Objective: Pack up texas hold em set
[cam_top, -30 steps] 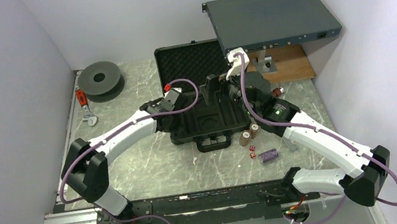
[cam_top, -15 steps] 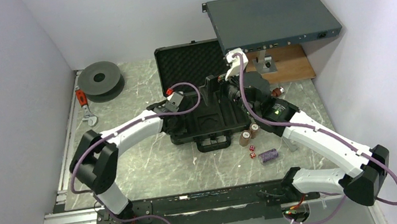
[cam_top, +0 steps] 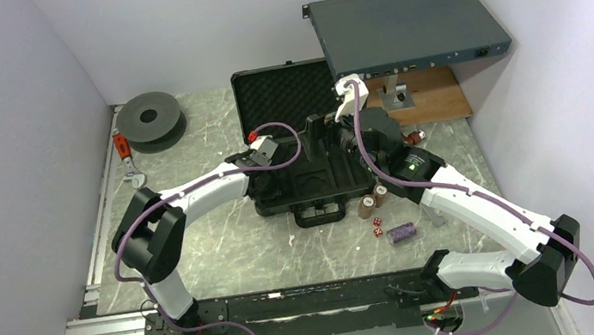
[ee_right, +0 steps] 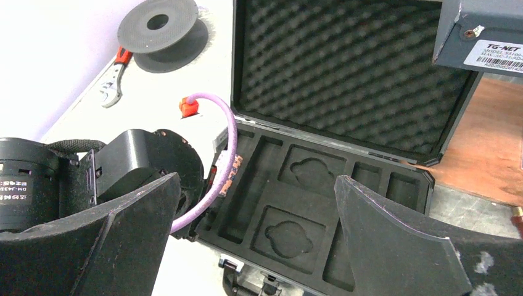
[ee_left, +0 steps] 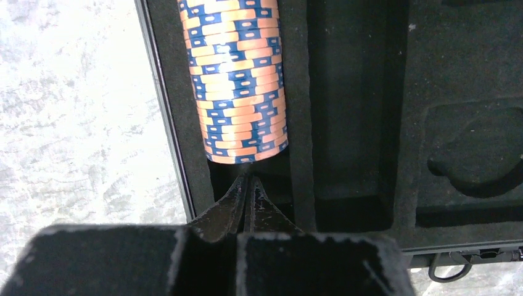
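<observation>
The black briefcase [cam_top: 313, 184] lies open mid-table, its egg-crate foam lid [ee_right: 345, 68] raised at the back. An orange-and-blue chip stack [ee_left: 237, 80] lies on its side in the leftmost slot of the tray [ee_left: 469, 61]. My left gripper [ee_left: 250, 179] is shut and holds nothing. Its tips sit in that slot, right at the near end of the stack. My right gripper [ee_right: 256, 179] hangs wide open above the tray's right half, empty. Two brown chip stacks [cam_top: 373, 202], a purple stack [cam_top: 402, 232] and small red dice [cam_top: 377, 227] rest on the table right of the case.
A large grey metal rack box [cam_top: 405, 28] overhangs a wooden board [cam_top: 436, 97] behind the case's right side. A dark round spool [cam_top: 150, 116] and a red-handled wrench [cam_top: 129, 159] lie at the far left. White walls close in on both sides.
My left arm has lowered into the tray's leftmost slot, and its jaws have closed. The right arm has barely moved and stays open.
</observation>
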Robot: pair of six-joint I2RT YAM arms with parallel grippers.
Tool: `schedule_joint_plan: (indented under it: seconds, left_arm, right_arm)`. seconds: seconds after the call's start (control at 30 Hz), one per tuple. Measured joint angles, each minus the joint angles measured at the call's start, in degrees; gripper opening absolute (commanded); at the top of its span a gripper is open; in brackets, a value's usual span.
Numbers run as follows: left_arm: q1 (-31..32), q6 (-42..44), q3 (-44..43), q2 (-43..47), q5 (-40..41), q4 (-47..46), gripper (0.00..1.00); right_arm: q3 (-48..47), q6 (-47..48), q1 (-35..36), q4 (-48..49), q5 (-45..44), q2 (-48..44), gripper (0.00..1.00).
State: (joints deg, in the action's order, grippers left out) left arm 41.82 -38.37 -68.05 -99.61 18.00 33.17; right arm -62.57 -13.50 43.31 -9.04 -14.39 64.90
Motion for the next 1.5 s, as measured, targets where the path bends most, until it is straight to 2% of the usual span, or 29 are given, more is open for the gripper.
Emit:
schedule_joint_plan:
  seconds: [0.33,1.07,1.5]
  left_arm:
    - [-1.6,0.3,-1.0,-1.7,1.4,0.0,0.0]
    - [-6.2,2.4,-8.1,-6.1,-2.3,0.5,0.0]
    - [-8.5,4.9,-9.5,-7.2,-3.7,0.1,0.0]
  right_arm:
    - [0.0,0.0,0.0,-0.2,0.0,0.5,1.0]
    - [0.0,0.0,0.0,-0.5,0.2,0.9,1.0]
    - [0.0,0.0,0.0,-0.8,0.0,2.3,1.0]
